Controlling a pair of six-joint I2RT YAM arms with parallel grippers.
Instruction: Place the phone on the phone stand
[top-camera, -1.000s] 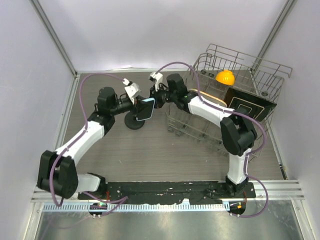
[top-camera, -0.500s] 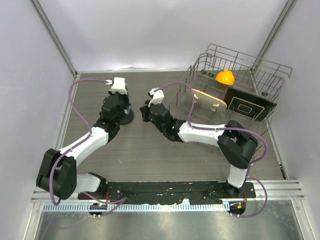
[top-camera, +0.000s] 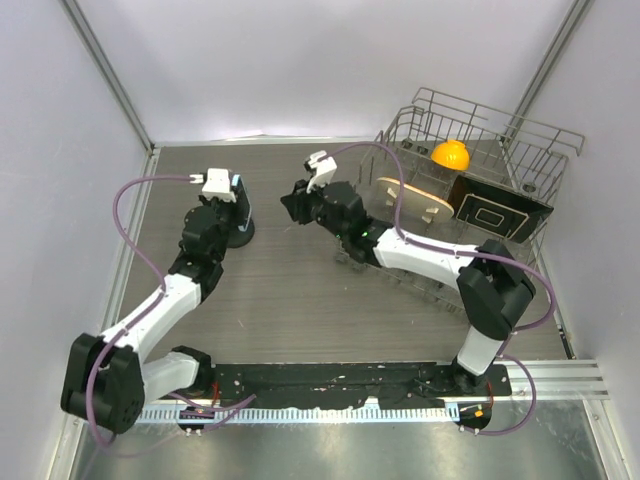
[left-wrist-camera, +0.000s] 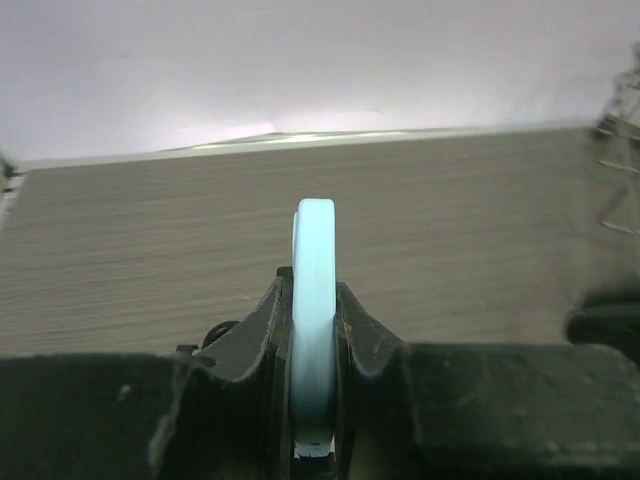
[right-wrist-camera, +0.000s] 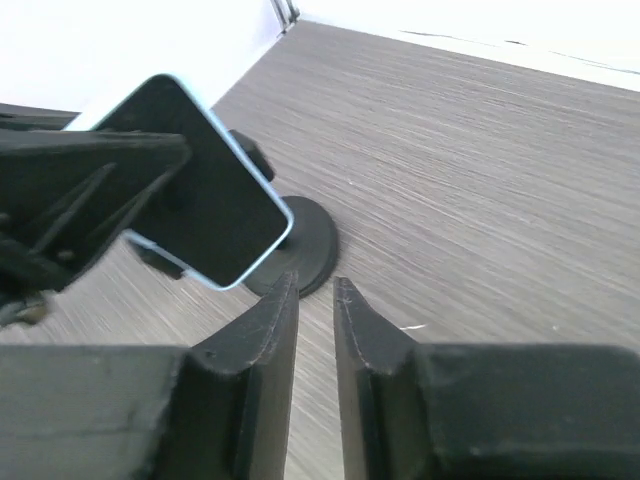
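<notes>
Grey wood-grain worktop (right-wrist-camera: 480, 150), far-left corner: pinching blue-edged dark-screened smartphone (right-wrist-camera: 205, 185) in left claw (left-wrist-camera: 313, 285) over black disc-based stand (right-wrist-camera: 300, 245); right claw (right-wrist-camera: 315, 285) near-closed, empty; risking toppling stand through misaligned lowering.

The phone (right-wrist-camera: 205, 195) was small, with a dark shiny screen and a light blue edge. My left gripper (left-wrist-camera: 313, 300) pinched it by its flat sides, and it hung tilted in the air. The phone stand (right-wrist-camera: 305, 250) was black. Its round base sat flat just under the phone.
</notes>
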